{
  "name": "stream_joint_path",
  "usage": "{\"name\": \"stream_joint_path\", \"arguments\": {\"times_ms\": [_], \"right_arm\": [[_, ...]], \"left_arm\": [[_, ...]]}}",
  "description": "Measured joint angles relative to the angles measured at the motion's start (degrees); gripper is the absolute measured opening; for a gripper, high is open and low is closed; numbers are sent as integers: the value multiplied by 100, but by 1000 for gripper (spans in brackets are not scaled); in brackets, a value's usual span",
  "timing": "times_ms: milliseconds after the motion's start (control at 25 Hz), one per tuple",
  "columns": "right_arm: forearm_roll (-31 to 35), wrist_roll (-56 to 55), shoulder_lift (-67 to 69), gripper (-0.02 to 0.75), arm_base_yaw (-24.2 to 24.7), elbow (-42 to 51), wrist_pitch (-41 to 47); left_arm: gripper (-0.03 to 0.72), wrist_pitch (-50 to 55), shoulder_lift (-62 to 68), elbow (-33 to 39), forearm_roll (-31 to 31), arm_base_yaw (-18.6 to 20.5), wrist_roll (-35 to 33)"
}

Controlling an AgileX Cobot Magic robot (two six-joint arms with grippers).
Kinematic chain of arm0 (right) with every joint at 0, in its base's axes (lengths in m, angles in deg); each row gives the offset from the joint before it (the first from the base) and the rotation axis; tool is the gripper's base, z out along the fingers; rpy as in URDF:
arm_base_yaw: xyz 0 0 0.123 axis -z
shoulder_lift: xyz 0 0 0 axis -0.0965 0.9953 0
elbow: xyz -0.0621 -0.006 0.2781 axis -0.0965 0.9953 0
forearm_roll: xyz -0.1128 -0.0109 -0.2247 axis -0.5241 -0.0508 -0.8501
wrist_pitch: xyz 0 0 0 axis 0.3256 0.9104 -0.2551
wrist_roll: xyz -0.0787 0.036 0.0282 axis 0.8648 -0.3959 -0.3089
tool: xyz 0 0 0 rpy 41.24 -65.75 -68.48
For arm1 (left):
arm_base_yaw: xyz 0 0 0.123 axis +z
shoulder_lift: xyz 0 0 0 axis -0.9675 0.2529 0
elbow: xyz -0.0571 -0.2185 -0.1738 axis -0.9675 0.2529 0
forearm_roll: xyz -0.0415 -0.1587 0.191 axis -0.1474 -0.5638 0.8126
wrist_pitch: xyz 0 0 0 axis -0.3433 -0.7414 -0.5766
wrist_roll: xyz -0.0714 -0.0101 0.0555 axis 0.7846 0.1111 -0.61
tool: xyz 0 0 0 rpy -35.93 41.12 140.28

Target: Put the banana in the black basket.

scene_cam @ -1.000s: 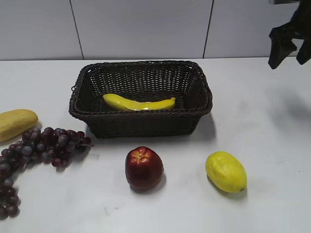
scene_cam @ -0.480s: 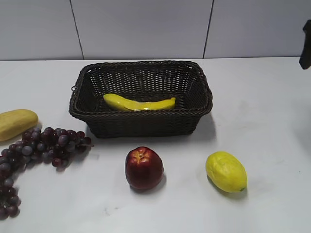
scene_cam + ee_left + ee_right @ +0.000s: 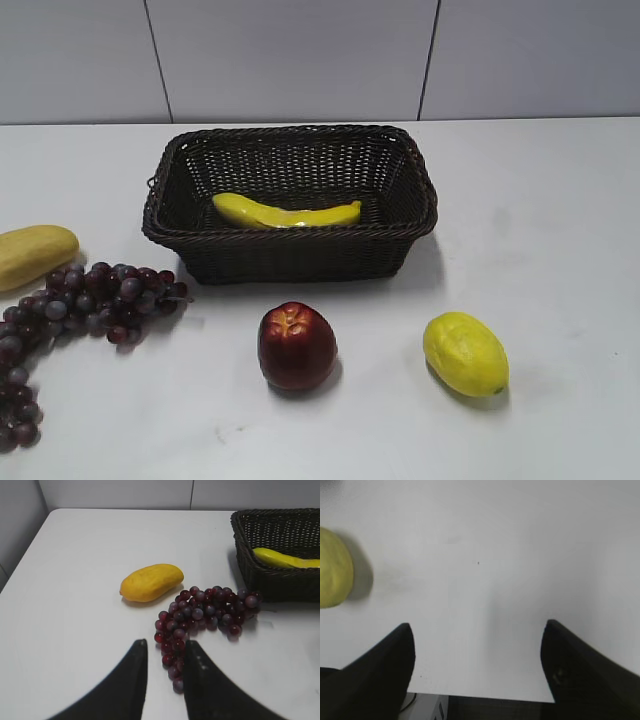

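Observation:
The banana [image 3: 285, 212] lies inside the black basket [image 3: 290, 238] along its front wall. It also shows in the left wrist view [image 3: 285, 559], in the basket [image 3: 280, 582] at the right edge. Neither gripper shows in the exterior view. My left gripper [image 3: 165, 645] hovers over the table by the grapes, its jaws partly open with nothing between them. My right gripper [image 3: 477, 627] is wide open and empty above the table's front edge.
A bunch of dark red grapes [image 3: 90, 300] and a stubby pale-yellow fruit [image 3: 33, 252] lie left of the basket. A red apple [image 3: 296, 345] and a lemon [image 3: 465, 353] sit in front. The lemon shows at the left of the right wrist view [image 3: 332, 575].
The right gripper, seen at the upper right of the exterior view a second ago, has moved out of that view. The banana and basket have not moved.

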Motion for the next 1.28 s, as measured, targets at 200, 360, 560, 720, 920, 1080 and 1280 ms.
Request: {"name": "stream_joint_path", "arguments": {"times_ms": [200, 360, 560, 720, 920, 1080, 1280], "right_arm": [[0, 1, -893, 592, 0, 1060, -180], [0, 1, -1716, 592, 0, 1658, -192], [-2, 1, -2804, 592, 0, 2201, -265], [-2, 1, -3679, 592, 0, 2236, -331], [-2, -6, -4670, 592, 0, 2241, -281], [-33, 10, -5471, 592, 0, 2262, -113], [-99, 22, -6489, 592, 0, 2402, 101]], "left_arm": [[237, 0, 0, 0, 0, 0, 0], [237, 0, 0, 0, 0, 0, 0], [237, 0, 0, 0, 0, 0, 0], [237, 0, 0, 0, 0, 0, 0], [237, 0, 0, 0, 0, 0, 0], [237, 0, 0, 0, 0, 0, 0], [237, 0, 0, 0, 0, 0, 0]]}}
